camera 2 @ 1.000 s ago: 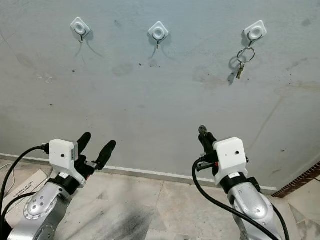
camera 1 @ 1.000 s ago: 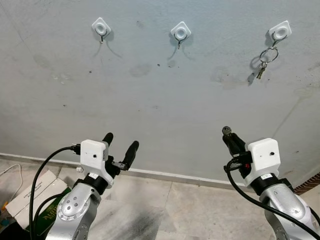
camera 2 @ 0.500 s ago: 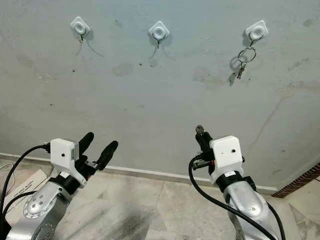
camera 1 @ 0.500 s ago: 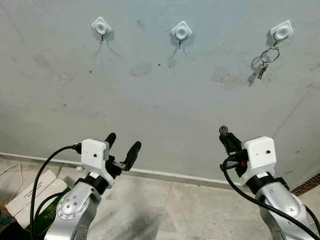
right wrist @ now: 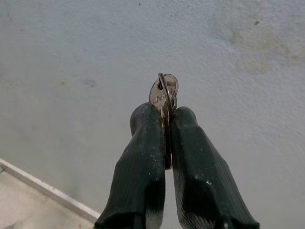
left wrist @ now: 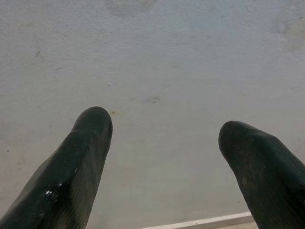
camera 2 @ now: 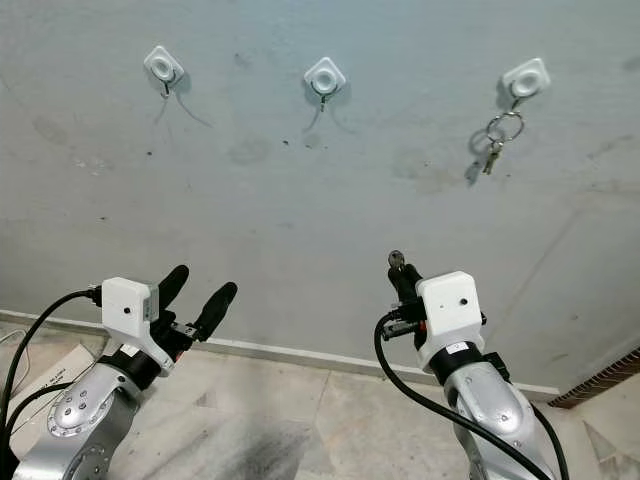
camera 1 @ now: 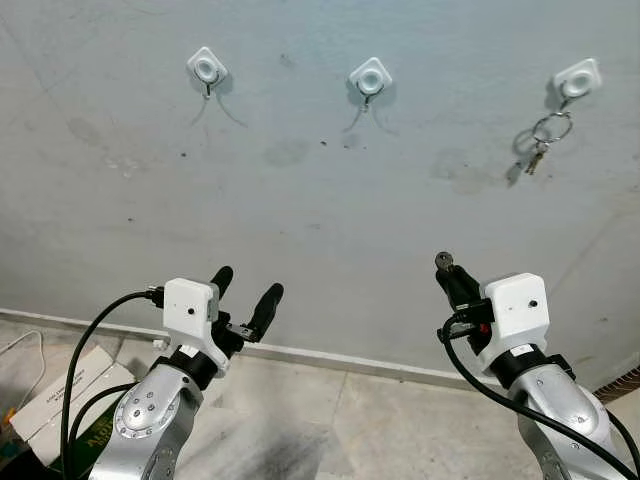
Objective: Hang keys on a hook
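My right gripper (camera 1: 447,273) is shut on a key with a thin ring (right wrist: 163,93), whose head pokes out past the black fingertips (right wrist: 147,119). It is held low, well below the wall hooks. Three white hooks sit high on the grey wall: a bare left hook (camera 1: 206,69), a bare middle hook (camera 1: 370,76), and a right hook (camera 1: 577,79) with a key ring and keys (camera 1: 545,137) hanging from it. My left gripper (camera 1: 246,287) is open and holds nothing, low on the left, its fingers (left wrist: 83,162) spread before the wall.
A white skirting strip (camera 1: 330,357) runs along the foot of the wall above the tiled floor (camera 1: 330,430). A cardboard box (camera 1: 60,395) lies on the floor at the lower left. Brick edging (camera 1: 620,385) shows at the lower right.
The camera has tilted a little, so the hooks sit slightly lower in the picture. My right gripper with the key has shifted slightly left. The left gripper has hardly moved.
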{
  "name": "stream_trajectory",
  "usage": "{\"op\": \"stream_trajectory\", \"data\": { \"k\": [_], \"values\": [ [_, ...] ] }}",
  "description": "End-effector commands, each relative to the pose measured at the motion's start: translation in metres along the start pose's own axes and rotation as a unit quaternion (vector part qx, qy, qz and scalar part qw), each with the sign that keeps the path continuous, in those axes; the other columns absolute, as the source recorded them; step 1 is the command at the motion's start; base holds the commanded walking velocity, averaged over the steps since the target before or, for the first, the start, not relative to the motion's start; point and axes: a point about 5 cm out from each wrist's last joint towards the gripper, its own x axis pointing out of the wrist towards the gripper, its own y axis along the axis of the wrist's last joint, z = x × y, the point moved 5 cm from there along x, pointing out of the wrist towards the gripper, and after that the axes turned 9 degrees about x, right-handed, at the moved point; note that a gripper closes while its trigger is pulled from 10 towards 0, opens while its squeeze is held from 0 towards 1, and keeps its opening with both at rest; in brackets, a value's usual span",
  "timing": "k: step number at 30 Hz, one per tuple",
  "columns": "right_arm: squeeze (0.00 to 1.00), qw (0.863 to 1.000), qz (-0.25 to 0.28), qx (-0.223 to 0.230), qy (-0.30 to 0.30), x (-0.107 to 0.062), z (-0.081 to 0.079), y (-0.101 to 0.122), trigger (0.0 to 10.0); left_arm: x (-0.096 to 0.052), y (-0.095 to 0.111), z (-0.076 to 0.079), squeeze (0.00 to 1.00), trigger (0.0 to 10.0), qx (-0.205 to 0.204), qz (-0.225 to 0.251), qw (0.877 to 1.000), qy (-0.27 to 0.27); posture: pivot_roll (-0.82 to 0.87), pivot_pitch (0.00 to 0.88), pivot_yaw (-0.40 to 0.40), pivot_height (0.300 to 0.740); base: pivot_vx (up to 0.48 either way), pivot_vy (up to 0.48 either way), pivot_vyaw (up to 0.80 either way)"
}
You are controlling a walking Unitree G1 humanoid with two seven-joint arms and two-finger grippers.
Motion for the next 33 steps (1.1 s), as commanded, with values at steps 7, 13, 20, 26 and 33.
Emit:
{"op": "stream_trajectory", "data": {
  "k": [7,13,20,26,33],
  "values": [
    [0.00,1.000,0.005,0.000,0.009,0.0020,-0.0052,0.0041,10.0,-0.0004,0.0020,0.0007,0.00,10.0,0.005,0.001,1.000,-0.006,-0.05,0.085,0.050,0.740,0.298,0.000,0.00],
    [0.00,1.000,0.005,-0.002,0.010,0.0026,-0.0054,0.0045,10.0,0.0010,0.0015,-0.0003,0.00,10.0,0.005,0.000,1.000,-0.004,-0.05,0.085,0.050,0.740,0.311,0.000,0.00],
    [0.00,1.000,0.003,-0.002,0.012,0.0027,-0.0060,0.0039,10.0,0.0014,0.0009,0.0007,0.00,10.0,0.005,-0.003,1.000,-0.007,-0.06,0.089,0.049,0.740,0.319,0.000,0.00],
    [0.00,1.000,0.002,-0.002,0.015,0.0031,-0.0070,0.0035,10.0,0.0013,0.0003,0.0023,0.00,10.0,0.004,-0.004,1.000,-0.009,-0.06,0.089,0.049,0.740,0.321,0.000,0.00],
    [0.00,1.000,0.001,-0.002,0.016,0.0038,-0.0074,0.0032,10.0,0.0011,0.0006,0.0030,0.00,10.0,0.004,-0.002,1.000,-0.008,-0.05,0.092,0.048,0.740,0.188,0.000,0.00]
  ]
}}
